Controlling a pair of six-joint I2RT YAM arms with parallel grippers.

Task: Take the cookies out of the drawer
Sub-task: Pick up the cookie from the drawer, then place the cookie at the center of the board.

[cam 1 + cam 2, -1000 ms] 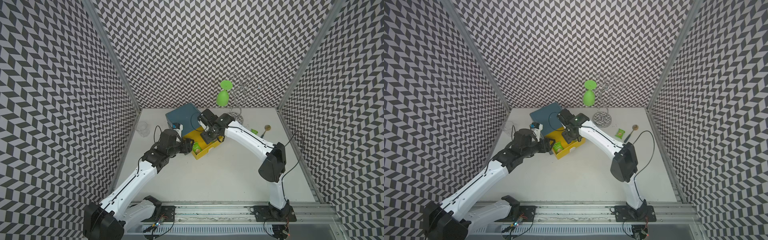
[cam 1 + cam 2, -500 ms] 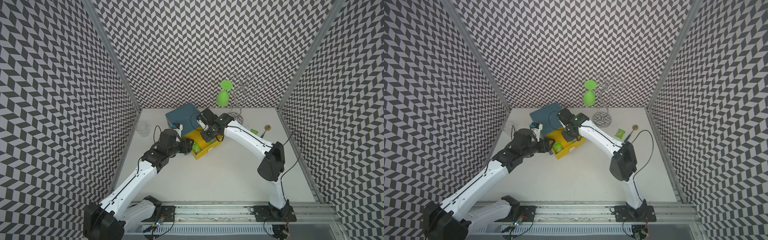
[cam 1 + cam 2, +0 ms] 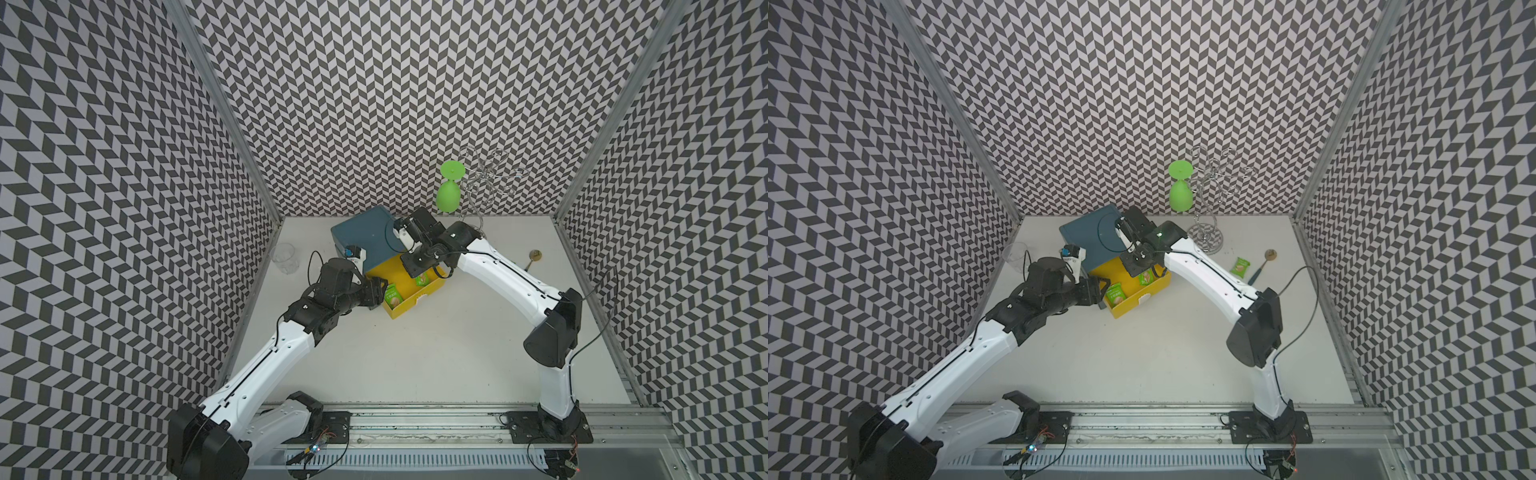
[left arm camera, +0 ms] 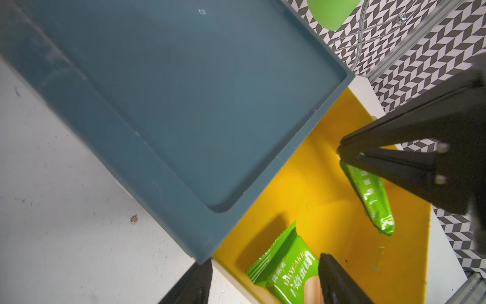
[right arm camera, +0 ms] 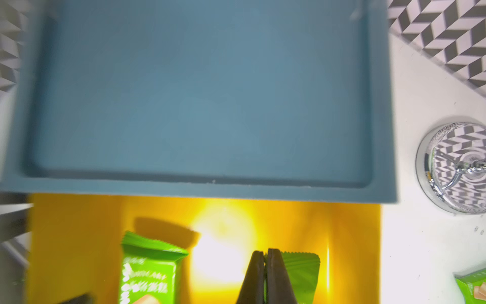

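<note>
- The right tool (image 5: 264, 254) is closed, its fingertips pinching one crimped end of a green cookie packet (image 4: 370, 194) inside the yellow drawer (image 3: 405, 308).
- We see this packet hanging tilted from the pinch, its lower end near the drawer floor. We cannot tell whether it touches.
- The left tool (image 4: 266, 259) stands open and grips nothing. One finger is outside the drawer's side wall, the other inside, over a second green packet (image 4: 286, 271).
- The second green packet sits in the drawer end nearest the left tool, apart from the pinched one.
- The drawer stands pulled out of a blue case (image 3: 365, 232) on the tabletop (image 3: 415, 365).
- In a top view we note a third green packet (image 3: 1240, 266) on the tabletop outside the drawer, beside a spoon (image 3: 1264, 262) and near the wire rack (image 3: 1208, 239).
- A green glass (image 3: 449, 197) hangs inverted on the rack, and a clear cup (image 3: 284, 257) stands by the left wall.
</note>
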